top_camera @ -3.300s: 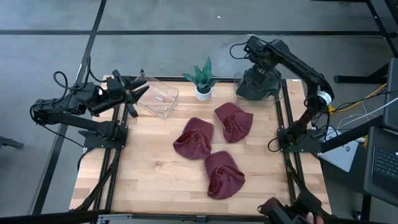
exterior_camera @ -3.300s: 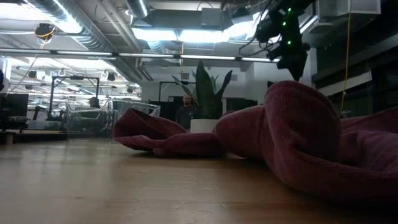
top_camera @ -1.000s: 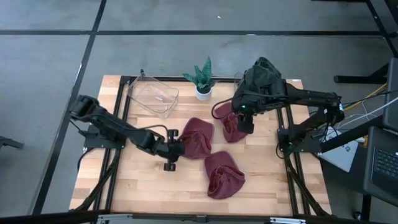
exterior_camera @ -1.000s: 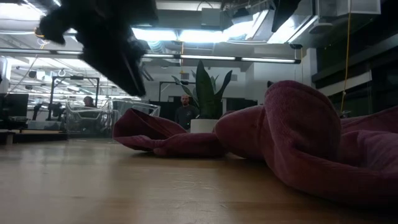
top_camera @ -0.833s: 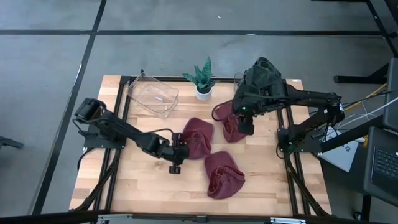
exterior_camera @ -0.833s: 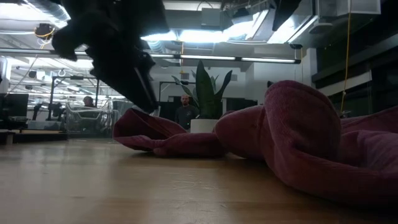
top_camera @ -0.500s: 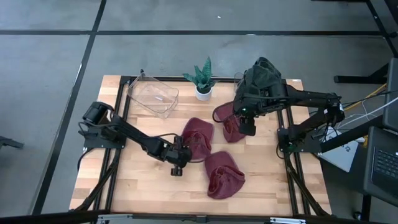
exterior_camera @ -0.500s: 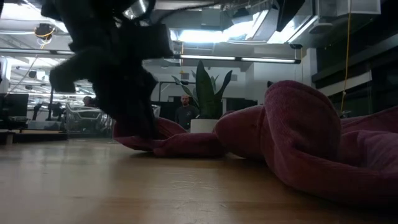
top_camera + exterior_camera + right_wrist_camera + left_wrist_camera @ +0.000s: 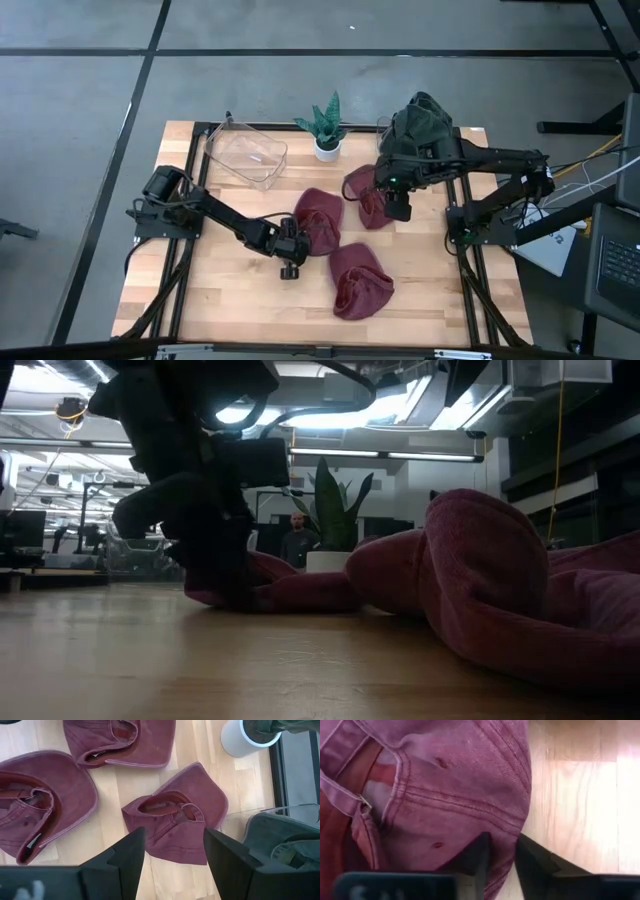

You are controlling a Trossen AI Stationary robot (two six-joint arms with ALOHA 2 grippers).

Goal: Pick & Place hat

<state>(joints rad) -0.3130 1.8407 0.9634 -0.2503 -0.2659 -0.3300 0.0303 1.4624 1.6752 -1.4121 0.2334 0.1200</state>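
Handling judgement: the maroon caps are judged light, soft and limp, made of washed cotton that folds under a pinch and offers good friction; nothing fragile is seen, though a cap taken by one edge is expected to sag and swing.
Target cap: the middle hat (image 9: pixel 318 220) lies on the worktop (image 9: pixel 220 290), between the hat nearer the plant (image 9: pixel 372 195) and the hat nearest the front edge (image 9: pixel 360 280), all three close together.
Left end effector: the left end effector (image 9: pixel 291 247) is set at the left edge of the middle hat; in the left wrist view its fingers (image 9: pixel 475 857) are nearly pressed together, with a fold of the crown's seamed edge pinched in the narrow gap.
Suggested hold: the stitched rim or the back strap opening (image 9: pixel 375 790) is judged the firmest place, since doubled cloth resists slipping out better than a single panel.
Orientation: the middle hat lies collapsed, its strap opening facing up toward the wrist camera; which way the brim points cannot be told.
Long axis: it is judged to run roughly from the front of the worktop toward the back, leaning slightly right.
Right end effector: the right end effector (image 9: pixel 175 845) hangs spread above the hat nearer the plant (image 9: pixel 172 820), holding nothing.
Likely destination: a clear bin (image 9: pixel 248 155) stands at the back left, beside the potted plant (image 9: pixel 327 130).
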